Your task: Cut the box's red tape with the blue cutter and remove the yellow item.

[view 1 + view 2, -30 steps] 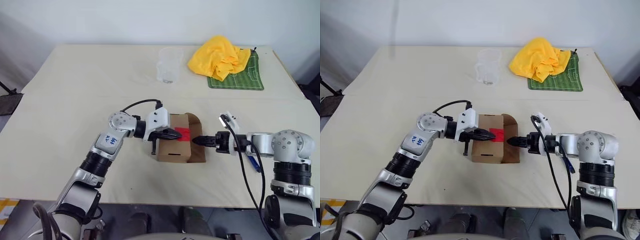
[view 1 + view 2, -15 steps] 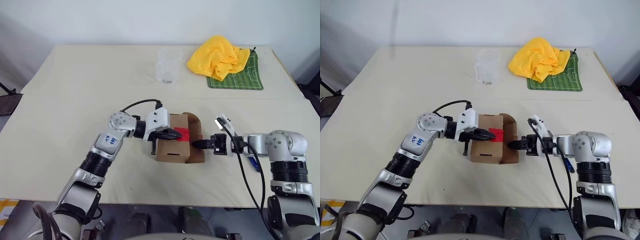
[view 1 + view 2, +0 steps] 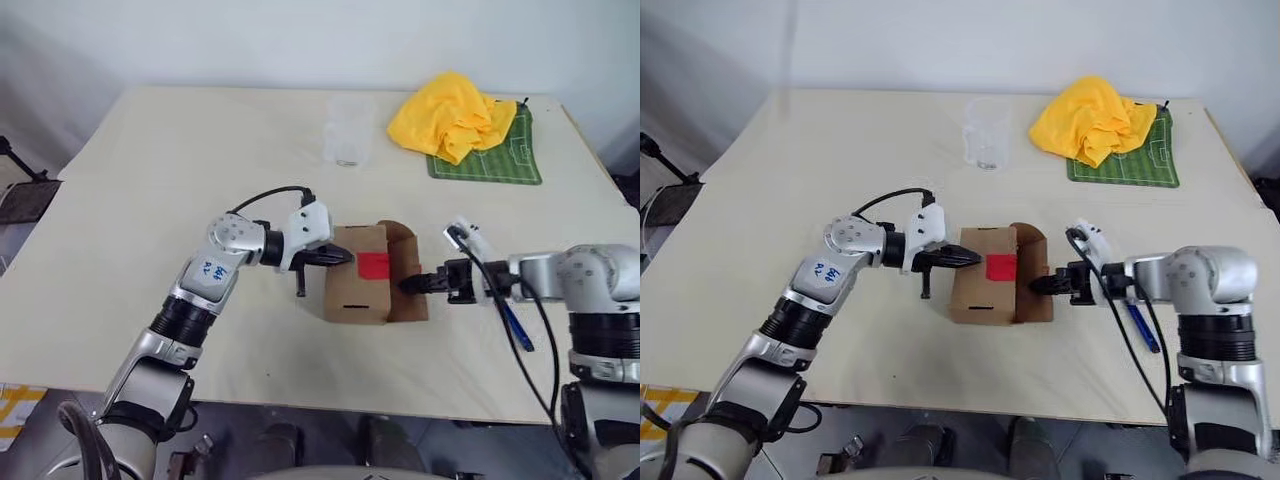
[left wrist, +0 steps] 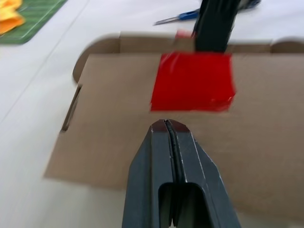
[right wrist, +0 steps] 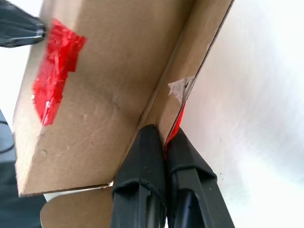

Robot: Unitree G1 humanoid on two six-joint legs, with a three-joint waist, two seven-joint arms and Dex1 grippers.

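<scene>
The box (image 3: pixel 358 285) between my two claws is plain brown cardboard, matt and faintly dimpled, with raw cut edges. Just ahead of my left claw (image 4: pixel 167 124) the red tape (image 4: pixel 192 81) is glossy plastic film, wrinkled at its edges. My fingers (image 5: pixel 141 164) are matt black, smooth plastic or rubber. Beyond my claws lies a soft crumpled yellow cloth (image 3: pixel 452 115), a clear plastic cup (image 3: pixel 347 129), and a pale, matt table (image 3: pixel 150 190).
</scene>
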